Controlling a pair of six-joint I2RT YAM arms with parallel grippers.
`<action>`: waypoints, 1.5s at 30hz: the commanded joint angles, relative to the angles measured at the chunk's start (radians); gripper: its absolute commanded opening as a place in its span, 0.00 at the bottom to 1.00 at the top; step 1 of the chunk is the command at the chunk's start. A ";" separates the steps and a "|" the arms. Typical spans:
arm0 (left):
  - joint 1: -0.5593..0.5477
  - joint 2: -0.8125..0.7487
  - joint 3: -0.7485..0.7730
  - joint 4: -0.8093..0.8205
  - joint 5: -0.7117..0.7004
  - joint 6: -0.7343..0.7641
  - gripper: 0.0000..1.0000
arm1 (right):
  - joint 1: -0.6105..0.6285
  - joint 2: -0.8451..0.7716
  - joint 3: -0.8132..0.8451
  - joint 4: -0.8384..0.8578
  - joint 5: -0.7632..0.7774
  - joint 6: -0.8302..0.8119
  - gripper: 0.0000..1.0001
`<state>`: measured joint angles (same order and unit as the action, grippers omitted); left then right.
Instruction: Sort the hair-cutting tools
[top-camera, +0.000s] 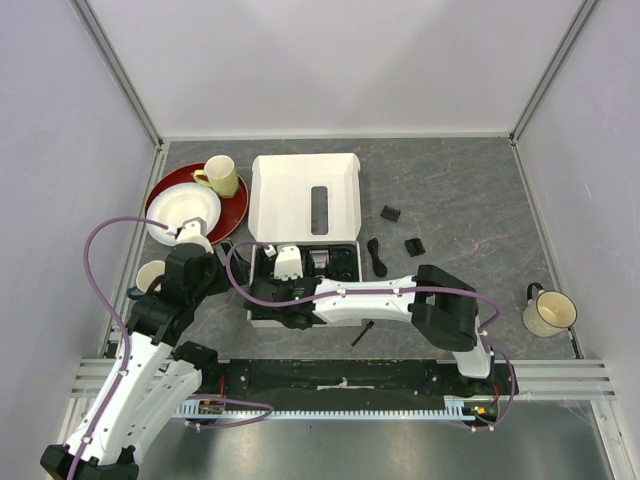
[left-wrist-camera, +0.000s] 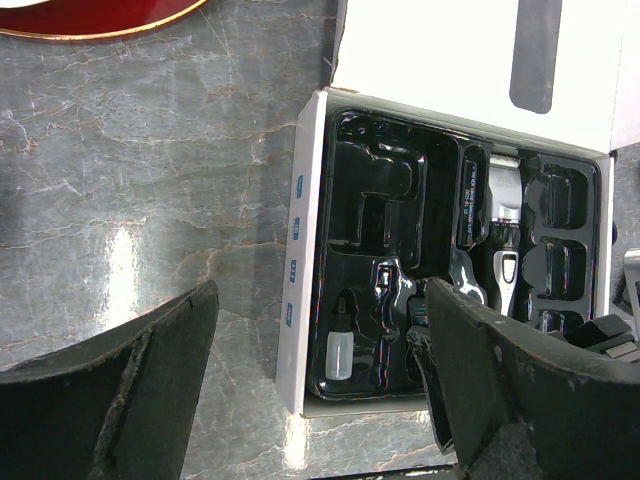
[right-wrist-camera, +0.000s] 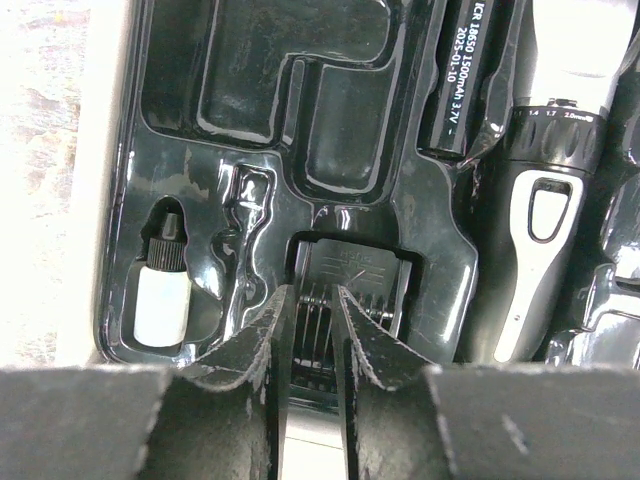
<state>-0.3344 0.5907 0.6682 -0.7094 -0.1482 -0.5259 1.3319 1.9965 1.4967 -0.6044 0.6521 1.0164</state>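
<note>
Between the fingertips of the right pincer (right-wrist-camera: 312, 305), a black comb attachment (right-wrist-camera: 350, 275) is sitting in a pocket at the near edge of the black tray (right-wrist-camera: 250, 90). The two fingers (right-wrist-camera: 262, 345) are standing close together with only a narrow slot between them, pinching the comb's near ribs from both sides. Those ribs are running straight away from the pincer, and the comb's long axis is lying the same way, as far as the wrist view is showing.

Just left of the fingers in that view, a small white bottle (right-wrist-camera: 160, 300) is lying in its own slot, its black cap pointing away. To their right, the clipper (right-wrist-camera: 545, 200) is resting lengthwise, its long axis running away from the pincer, with the grip end near and the silver head far.

Farther out on the clipper side, on the table (top-camera: 470, 200), the coiled cord (top-camera: 377, 255) is lying just beside the white box (top-camera: 305, 195), with a loose comb (top-camera: 413, 246) and another comb (top-camera: 390, 213) beyond it. The thin brush (top-camera: 362, 333) is lying slantwise by the right forearm.

The left pincer (left-wrist-camera: 320, 300) is hanging spread wide and gripping nothing, beside the box's outer wall.
</note>
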 joint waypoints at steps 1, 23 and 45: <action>-0.003 -0.008 0.022 0.016 -0.011 -0.020 0.90 | 0.001 -0.016 -0.015 0.002 -0.020 0.011 0.31; -0.003 -0.006 0.022 0.016 -0.007 -0.019 0.90 | -0.036 -0.373 -0.174 -0.122 0.027 0.177 0.54; -0.003 -0.012 0.022 0.016 -0.001 -0.019 0.90 | -0.258 -0.703 -0.625 -0.284 -0.306 0.413 0.44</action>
<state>-0.3344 0.5861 0.6682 -0.7094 -0.1474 -0.5259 1.0763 1.2911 0.9031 -0.9043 0.4770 1.3891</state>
